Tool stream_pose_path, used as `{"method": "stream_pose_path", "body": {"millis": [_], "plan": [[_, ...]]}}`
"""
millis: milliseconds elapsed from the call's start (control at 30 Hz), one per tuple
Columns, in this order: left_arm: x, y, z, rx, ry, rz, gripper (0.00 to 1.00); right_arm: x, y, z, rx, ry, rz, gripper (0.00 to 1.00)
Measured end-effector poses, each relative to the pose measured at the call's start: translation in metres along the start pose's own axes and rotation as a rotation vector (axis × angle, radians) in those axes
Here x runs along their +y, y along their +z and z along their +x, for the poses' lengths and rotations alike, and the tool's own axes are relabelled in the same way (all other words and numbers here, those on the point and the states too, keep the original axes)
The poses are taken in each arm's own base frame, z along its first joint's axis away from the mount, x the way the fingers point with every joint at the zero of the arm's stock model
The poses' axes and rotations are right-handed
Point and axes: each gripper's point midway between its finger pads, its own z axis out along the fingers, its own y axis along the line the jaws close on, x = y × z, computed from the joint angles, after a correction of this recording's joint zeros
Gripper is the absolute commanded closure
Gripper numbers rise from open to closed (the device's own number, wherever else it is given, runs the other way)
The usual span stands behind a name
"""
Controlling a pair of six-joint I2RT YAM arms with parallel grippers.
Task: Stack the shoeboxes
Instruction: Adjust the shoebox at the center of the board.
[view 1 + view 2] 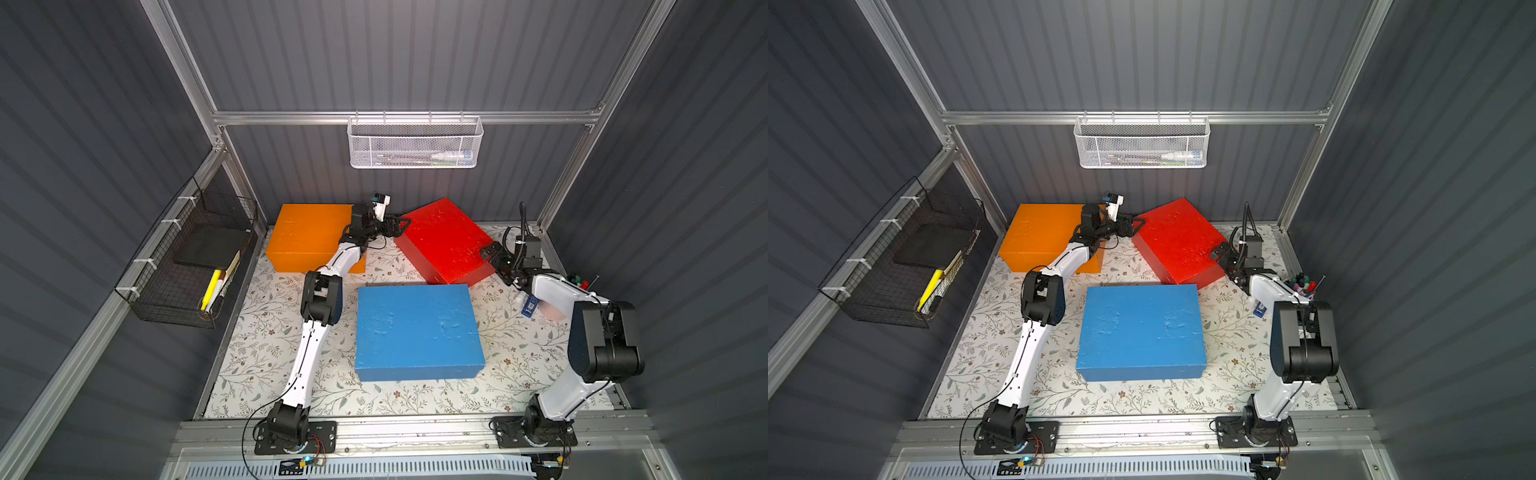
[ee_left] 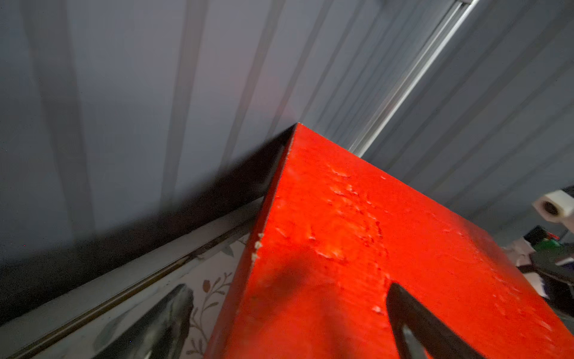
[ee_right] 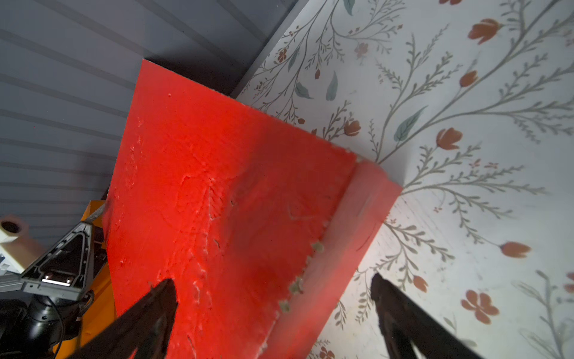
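- Orange box (image 1: 307,239): back left corner of the bench (image 1: 266,345), square to the edges, lid on.
- Blue box (image 1: 415,328): middle of the bench, nearer the front edge, lying flat.
- Red box (image 1: 444,245): by the back edge, right of centre, turned cornerwise. One corner points at the back edge. The opposite corner comes just beside the blue box's back side, and we cannot tell if they touch. Whether the red box sits flat we cannot tell either.
- All three are on their own, none stacked.
- Left gripper (image 2: 289,286): at the red box's left corner, between the orange box and the red box. Jaws are wide. In the left wrist view one jaw is over the bumpy red top and the other is off the side, over the bench. We see no pinch.
- Right gripper (image 3: 273,279): at the red box's right corner. Jaws are wide, one over the top, the other clear of the side wall and out over the bench. The chipped lid rim lies between them.
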Motion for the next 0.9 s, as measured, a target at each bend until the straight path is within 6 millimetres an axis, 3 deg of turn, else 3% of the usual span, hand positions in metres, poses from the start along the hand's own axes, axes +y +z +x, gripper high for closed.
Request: {"method": "stream_pose_path", "body": {"millis": [200,367,700,900], "plan": [[-0.038,-0.013,0.010,0.019,-0.072,0.126,0.01,0.003,0.001,-0.005,-0.013,-0.002,-0.001,0.01],[-0.062,-0.038,0.023,0.025,-0.125,0.158,0.01,-0.004,0.003,-0.016,-0.031,0.005,0.026,0.01],[-0.091,-0.078,0.060,0.051,-0.219,0.166,0.01,-0.006,0.012,-0.022,-0.014,-0.035,0.063,0.01],[-0.111,-0.097,0.067,0.124,-0.237,0.098,0.01,-0.007,0.015,-0.019,0.009,-0.048,0.076,0.01]]}}
